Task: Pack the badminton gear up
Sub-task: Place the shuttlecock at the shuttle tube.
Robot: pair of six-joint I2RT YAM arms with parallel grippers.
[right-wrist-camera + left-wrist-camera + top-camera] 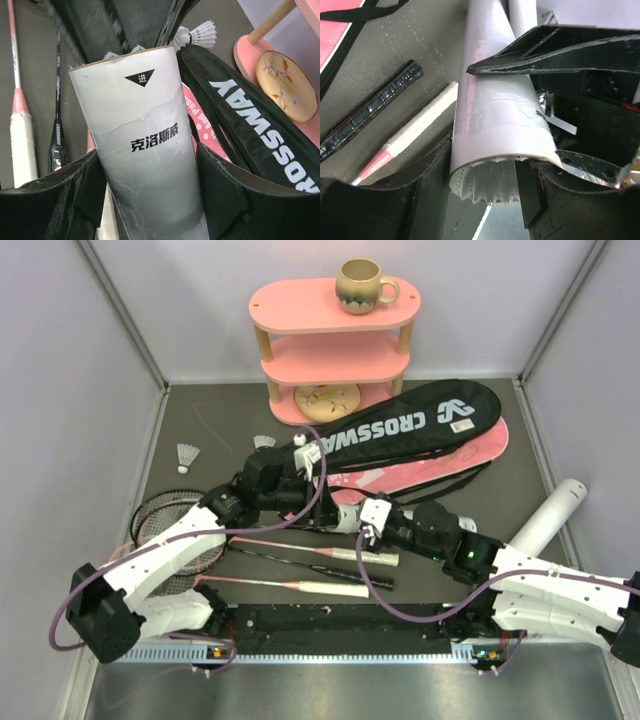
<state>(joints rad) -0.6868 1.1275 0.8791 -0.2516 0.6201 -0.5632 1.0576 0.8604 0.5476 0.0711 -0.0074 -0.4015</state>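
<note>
A white tube (145, 150) is held level between the two arms; it also shows in the left wrist view (495, 100). My right gripper (150, 200) is shut on its body, low at the centre of the top view (360, 523). My left gripper (487, 200) sits at the tube's open end (312, 506), its fingers opening around the feather skirt of a shuttlecock (487, 182) that sticks out of the tube. Two loose shuttlecocks (186, 456) (264, 442) lie on the table. The black CROSSWAY bag (420, 425) lies on the pink bag (445, 468).
Rackets lie at the front left, heads (170, 530) under the left arm, handles (335, 588) (365, 558) pointing right. A second white tube (545, 520) lies at the right wall. The pink shelf (335, 340) with a mug (362, 285) stands at the back.
</note>
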